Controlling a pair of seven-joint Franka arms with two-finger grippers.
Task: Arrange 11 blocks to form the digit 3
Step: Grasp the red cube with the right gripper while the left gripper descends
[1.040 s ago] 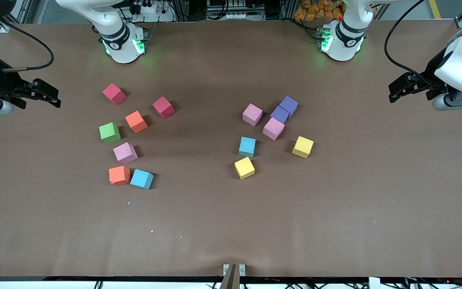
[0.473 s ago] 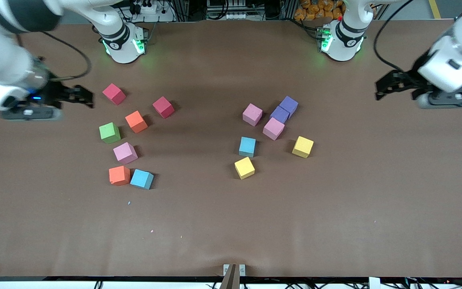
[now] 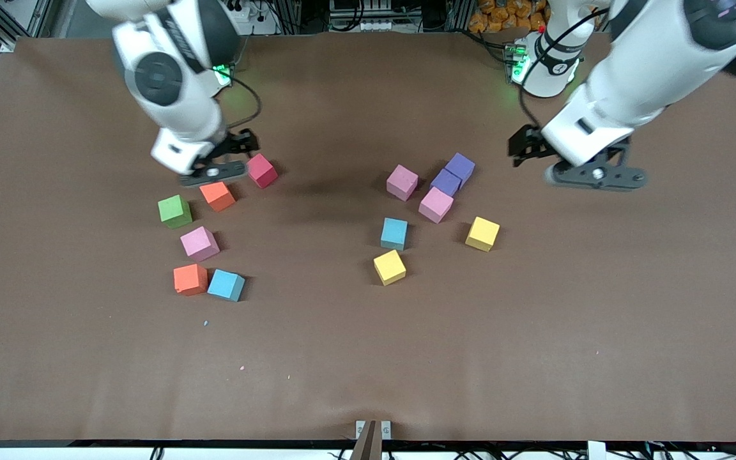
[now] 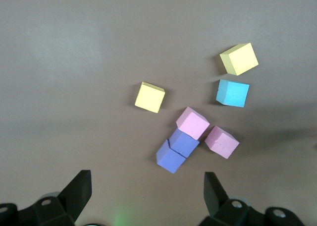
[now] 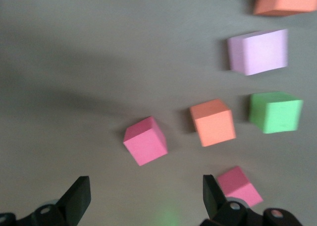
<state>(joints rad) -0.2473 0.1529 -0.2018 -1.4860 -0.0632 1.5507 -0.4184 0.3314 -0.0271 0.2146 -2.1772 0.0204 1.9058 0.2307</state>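
1. The right gripper (image 3: 240,144) hangs over the table at the right arm's end, fingers spread wide and nothing between them. The arm's body covers one red block in the front view; the right wrist view shows that block (image 5: 239,186) lying just beside the gripper's finger.
2. A second red block (image 3: 261,170) sits just beside that gripper, apart from an orange block (image 3: 217,195).
3. Nearer the front camera lie a green block (image 3: 174,211), a pink block (image 3: 199,243), then an orange block (image 3: 190,279) touching a blue block (image 3: 226,285). All lie loose; no digit 3 has been formed.
4. Small crumbs (image 3: 205,323) dot the brown table (image 3: 368,358) nearer the front camera.
5. Toward the left arm's end: a pink block (image 3: 402,182), a blue block (image 3: 394,233) and a yellow block (image 3: 390,267).
6. Two purple cubes (image 3: 453,174) touch each other, and a pink block (image 3: 436,204) presses against the nearer one, crowding access there.
7. A yellow block (image 3: 482,233) stands apart.
8. The left gripper (image 3: 524,145) hangs over bare table near the purple cubes, fingers spread, empty.
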